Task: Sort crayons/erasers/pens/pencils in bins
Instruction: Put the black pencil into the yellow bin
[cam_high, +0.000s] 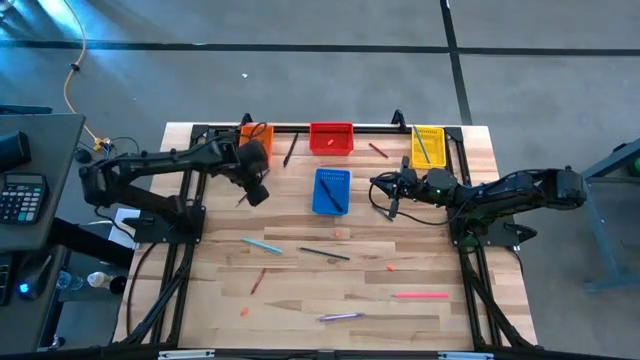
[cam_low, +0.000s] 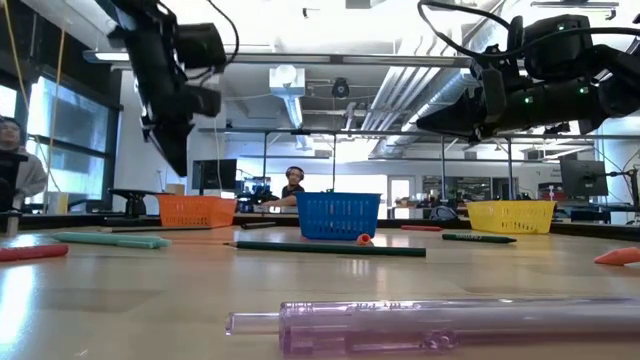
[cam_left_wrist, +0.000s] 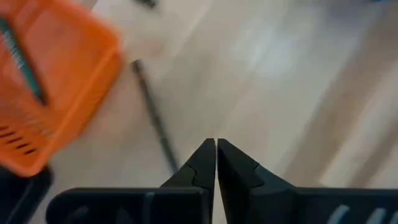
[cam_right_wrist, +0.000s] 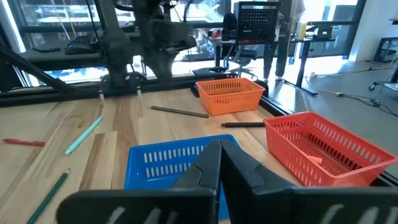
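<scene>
text: none legible | labels: none | brands: none | numbers: none

A calculator (cam_high: 22, 197) lies on the side desk; yellow cable (cam_high: 72, 60) trails across the floor.

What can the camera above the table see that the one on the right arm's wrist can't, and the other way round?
Only the view from above shows the yellow basket with a pen in it, the pink pen and the purple pen near the front edge, and the right gripper from outside.

Only the right wrist view shows the room beyond the table, with windows and a desk.

Both show the orange basket, the red basket, the blue basket, the teal pen and the left gripper.
</scene>
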